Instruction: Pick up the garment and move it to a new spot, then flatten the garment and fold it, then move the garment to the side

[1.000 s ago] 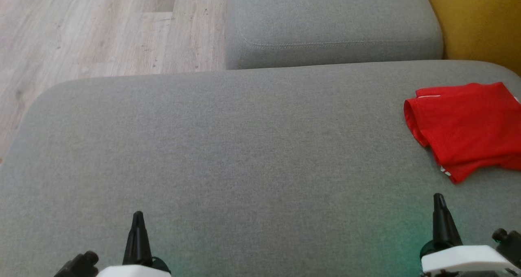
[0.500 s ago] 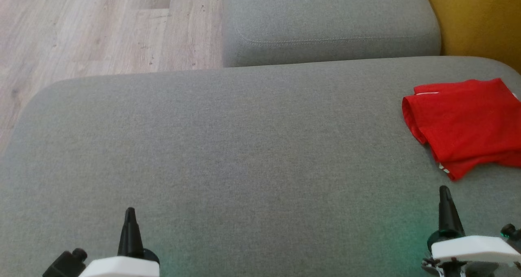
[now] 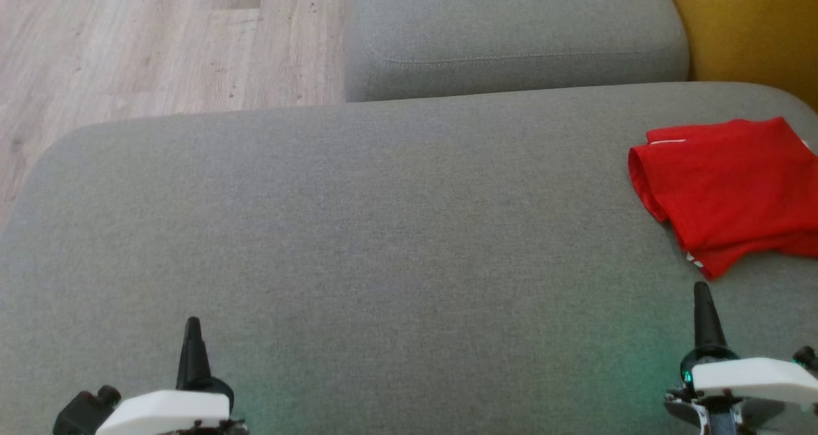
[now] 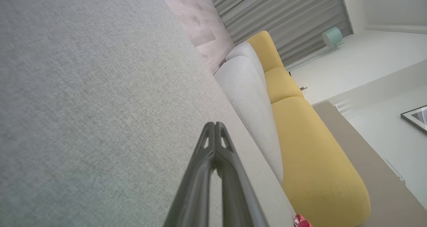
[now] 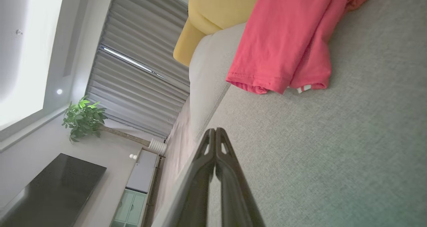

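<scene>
garment point(image 3: 728, 186) lay folded at sofa point(image 3: 383, 230) right edge; likely soft, light; near hem looked grabbable. left gripper point(image 3: 192, 333), right gripper point(image 3: 702, 297) closed, empty.

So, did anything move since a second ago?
Mostly the head camera shifted, so the whole picture slid up a little. The left gripper drifted slightly left and the right gripper slightly right, spreading apart. Nothing was grabbed or let go. Both stay shut and empty, and the folded red garment lies where it was on the grey cushion.
</scene>
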